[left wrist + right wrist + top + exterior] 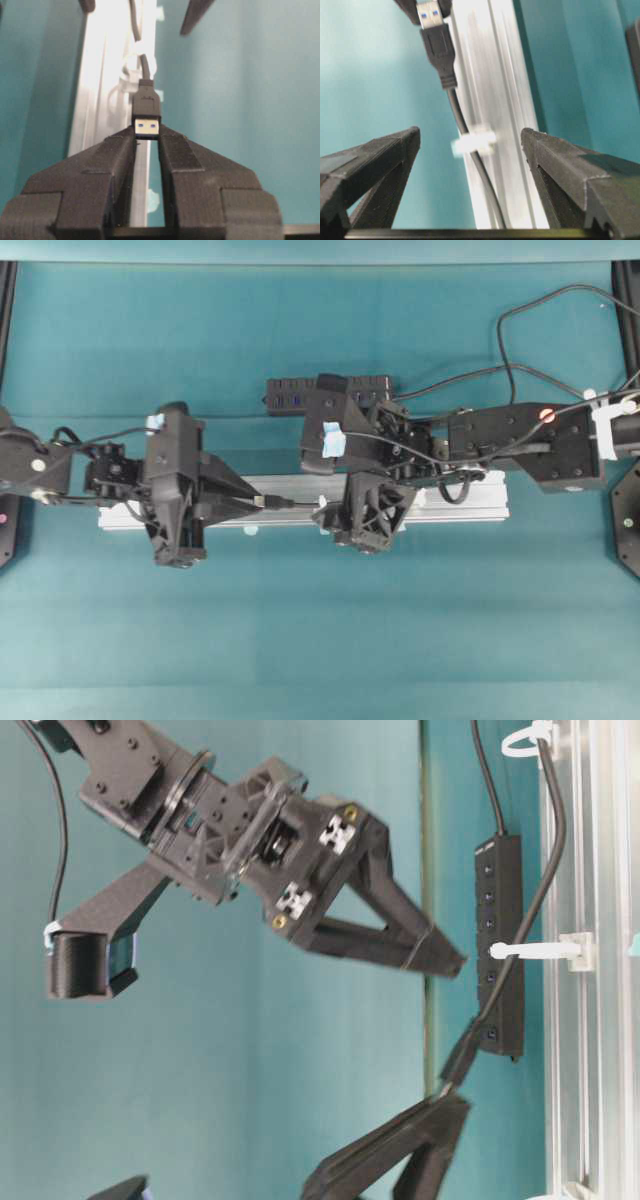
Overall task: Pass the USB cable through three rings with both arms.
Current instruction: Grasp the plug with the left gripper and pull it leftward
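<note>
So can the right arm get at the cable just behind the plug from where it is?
Probably yes: the right end effector is open, straddling the USB cable with nothing between; the left end effector pinches only the plug.

The long silver aluminium rail [455, 508] lies across the teal table [320, 640]; the black multi-port hub [290, 395] lies just behind it.

Third ring [575, 1190] cut off by table-level view's bottom edge
</note>
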